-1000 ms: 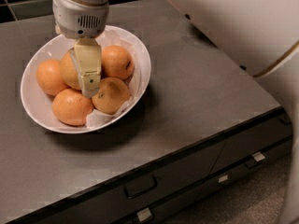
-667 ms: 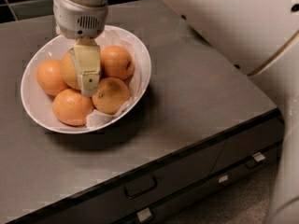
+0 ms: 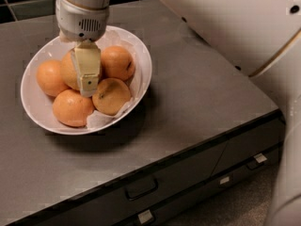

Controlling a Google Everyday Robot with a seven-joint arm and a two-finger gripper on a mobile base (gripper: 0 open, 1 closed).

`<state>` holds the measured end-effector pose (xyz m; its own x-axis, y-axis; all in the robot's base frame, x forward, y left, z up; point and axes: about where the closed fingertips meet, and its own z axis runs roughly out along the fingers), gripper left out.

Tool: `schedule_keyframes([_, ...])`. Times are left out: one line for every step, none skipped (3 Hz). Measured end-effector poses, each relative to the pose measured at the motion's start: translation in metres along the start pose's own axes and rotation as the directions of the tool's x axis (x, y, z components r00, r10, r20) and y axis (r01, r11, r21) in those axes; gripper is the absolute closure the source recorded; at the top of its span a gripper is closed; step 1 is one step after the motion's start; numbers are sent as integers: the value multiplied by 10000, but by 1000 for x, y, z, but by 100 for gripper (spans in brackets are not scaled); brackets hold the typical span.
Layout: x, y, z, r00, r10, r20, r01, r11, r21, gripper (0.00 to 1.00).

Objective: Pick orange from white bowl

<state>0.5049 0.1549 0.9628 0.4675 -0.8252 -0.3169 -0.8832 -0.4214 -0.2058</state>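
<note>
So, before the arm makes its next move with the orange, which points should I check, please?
1. The gripper is down in the white bowl, at the orange: ok.
2. Firm hold on the orange: cannot tell, the contact is hidden.
3. Room around the orange: not ok, four other oranges crowd it.
4. The white bowl sits wholly on the counter, back from the edge: ok.
5. The paper lining is free of the gripper: cannot tell.

Cream claw [image 3: 88, 91] in white bowl [image 3: 35, 105]; orange [image 3: 66, 72] pale yellow-orange; 4 other oranges [image 3: 73, 108] deeper; counter [image 3: 197, 98] grey.
</note>
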Motion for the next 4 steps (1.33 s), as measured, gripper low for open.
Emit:
schedule_keyframes([3, 2, 2, 10000, -89, -34, 90, 9999, 45, 12])
schedule_keyframes([3, 1, 2, 9990, -439, -78, 439, 9990, 29, 12])
schedule_keyframes([1, -4, 4, 9966, -809, -143, 809, 9967, -30, 10])
schedule_keyframes([-1, -11, 8, 9934, -1129, -209, 1127, 9936, -106, 12])
